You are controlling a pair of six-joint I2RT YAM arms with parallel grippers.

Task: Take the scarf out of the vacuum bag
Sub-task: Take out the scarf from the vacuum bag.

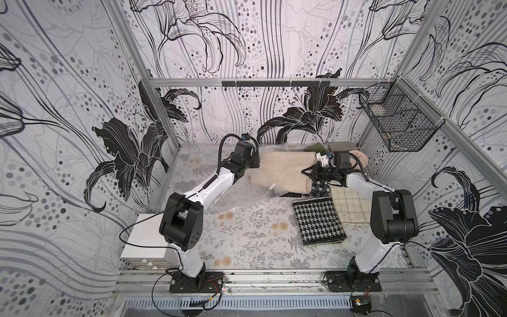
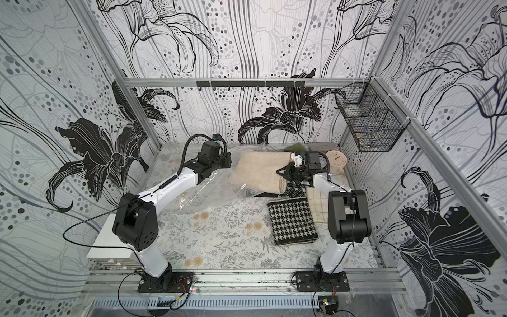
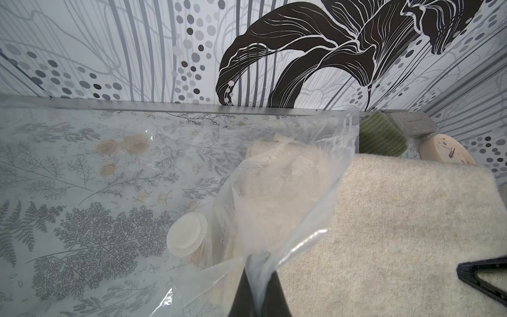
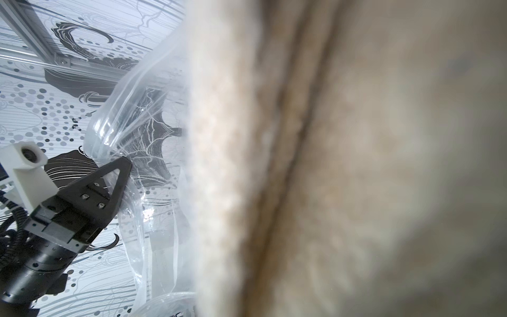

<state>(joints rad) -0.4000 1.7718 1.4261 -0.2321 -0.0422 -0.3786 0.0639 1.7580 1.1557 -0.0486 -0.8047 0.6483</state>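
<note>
The beige scarf (image 1: 285, 170) lies in the upper middle of both top views. Its left part is under the film of the vacuum bag (image 1: 241, 197) and its right part is bare. The left end effector (image 3: 259, 263) is clamped on a fold of the bag's plastic. The right end effector (image 1: 307, 173) is closed, apparently on the scarf's free end. I'd draw the scarf low and steadily toward frame right, with the left anchoring so the bag doesn't drag along.
</note>
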